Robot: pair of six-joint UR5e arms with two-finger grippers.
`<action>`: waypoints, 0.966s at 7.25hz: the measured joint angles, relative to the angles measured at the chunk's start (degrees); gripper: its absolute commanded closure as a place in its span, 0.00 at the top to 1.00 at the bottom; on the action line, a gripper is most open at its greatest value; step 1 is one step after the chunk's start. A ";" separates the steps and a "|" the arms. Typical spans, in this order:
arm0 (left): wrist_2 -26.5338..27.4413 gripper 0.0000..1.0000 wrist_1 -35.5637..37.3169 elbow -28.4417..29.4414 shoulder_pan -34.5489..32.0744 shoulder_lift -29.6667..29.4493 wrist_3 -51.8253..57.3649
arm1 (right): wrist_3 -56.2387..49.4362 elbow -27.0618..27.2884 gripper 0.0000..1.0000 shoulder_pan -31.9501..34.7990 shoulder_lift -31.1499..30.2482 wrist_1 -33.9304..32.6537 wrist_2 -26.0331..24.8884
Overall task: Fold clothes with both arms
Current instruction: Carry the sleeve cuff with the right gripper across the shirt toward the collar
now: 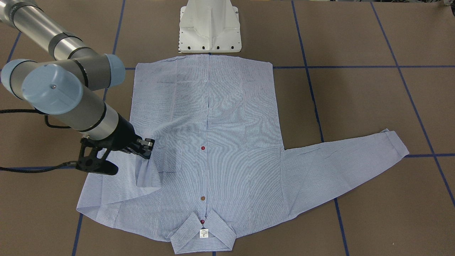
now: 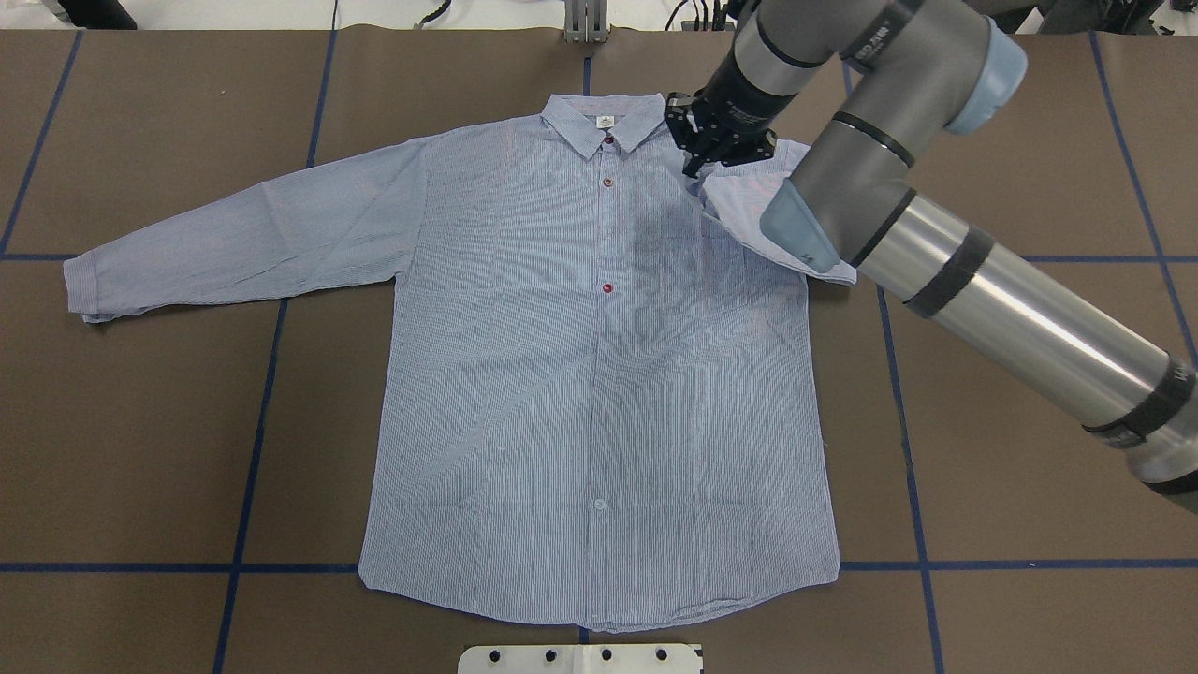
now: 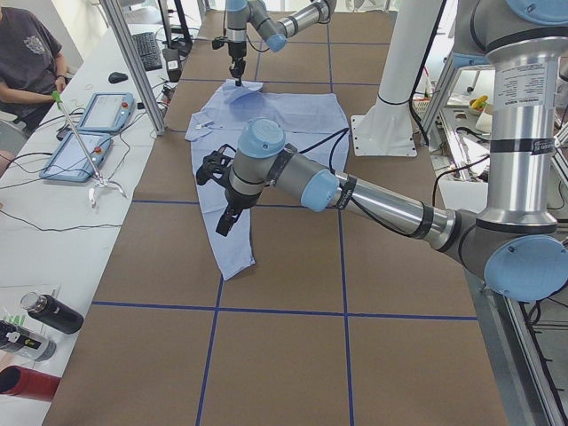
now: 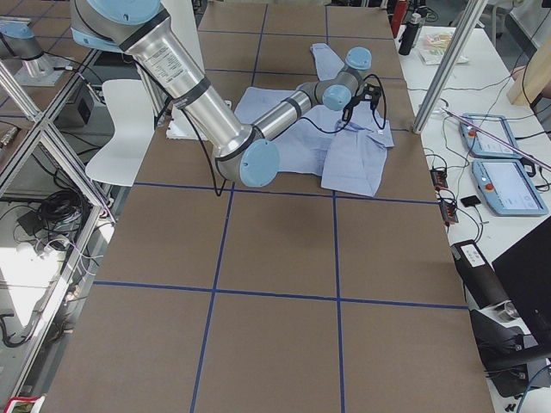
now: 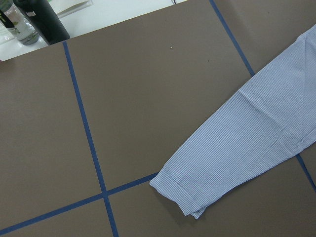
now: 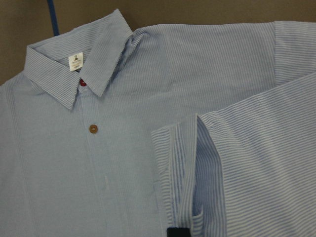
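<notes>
Looking down from overhead, I see the shirt (image 2: pixel 599 374) lying face up and buttoned on the brown surface (image 2: pixel 140 421). Its collar (image 2: pixel 604 126) is at the far side and its hem is near the pedestal (image 2: pixel 580 658). The right-hand sleeve is doubled over onto the chest. My right tool (image 1: pixel 148 152) is pinched on that sleeve's cuff (image 1: pixel 144 174), which hangs from the fingers just beside the pocket (image 1: pixel 169 160), right of the collar.

The other sleeve (image 2: pixel 243 234) lies stretched flat to the left, well apart from the right tool. My left tool (image 3: pixel 224 220) hovers over that sleeve. It shows only in the side camera, so I cannot tell whether it is wide or narrow. Its wrist camera looks down on the other cuff (image 5: pixel 180 190), flat beside a crossing of blue tape lines (image 5: pixel 94 163).
</notes>
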 measured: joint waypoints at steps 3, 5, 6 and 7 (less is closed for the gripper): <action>0.00 0.99 0.00 0.26 0.03 -0.13 0.07 | 8.81 -10.57 0.00 -8.73 9.78 9.55 -14.70; 0.00 0.99 0.00 0.18 0.03 -0.21 0.13 | 12.31 -14.75 0.00 -12.63 14.18 11.41 -20.77; 0.02 0.99 0.00 0.15 0.09 -0.22 0.14 | 13.07 -15.81 0.54 -13.79 15.17 11.60 -23.00; 0.06 0.99 -0.23 0.12 0.19 -0.23 0.14 | 13.43 -16.64 0.71 -14.33 15.73 11.69 -24.25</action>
